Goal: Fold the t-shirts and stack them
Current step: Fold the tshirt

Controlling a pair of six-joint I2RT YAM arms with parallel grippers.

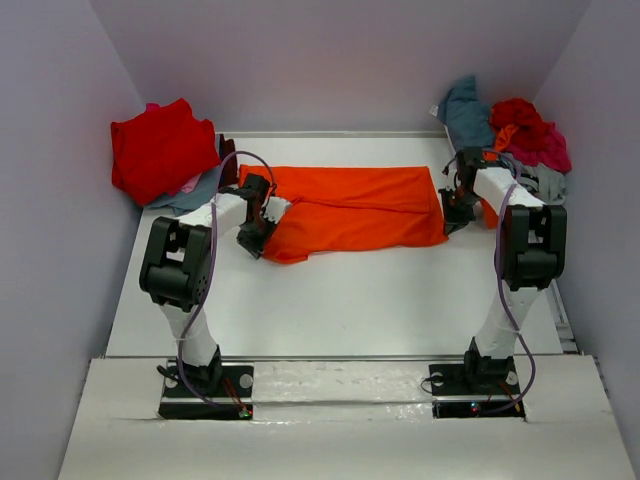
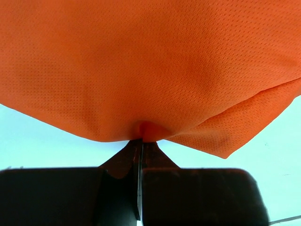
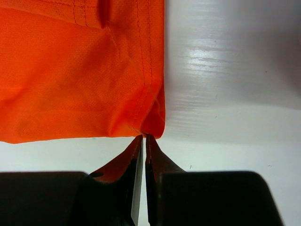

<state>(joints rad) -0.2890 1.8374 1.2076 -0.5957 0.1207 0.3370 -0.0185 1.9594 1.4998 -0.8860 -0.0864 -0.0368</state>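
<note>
Tabletop [image 1: 330,300]: left tool [image 2: 140,139], right tool [image 3: 144,137] pinch t-shirt [image 1: 360,205].

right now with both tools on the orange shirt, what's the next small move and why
Probably lift both tools a little, together. The left tool is shut on the orange t-shirt at its left end, the right tool on its hemmed right corner, while the rest lies on the table; an even lift should free that edge for the fold.
</note>
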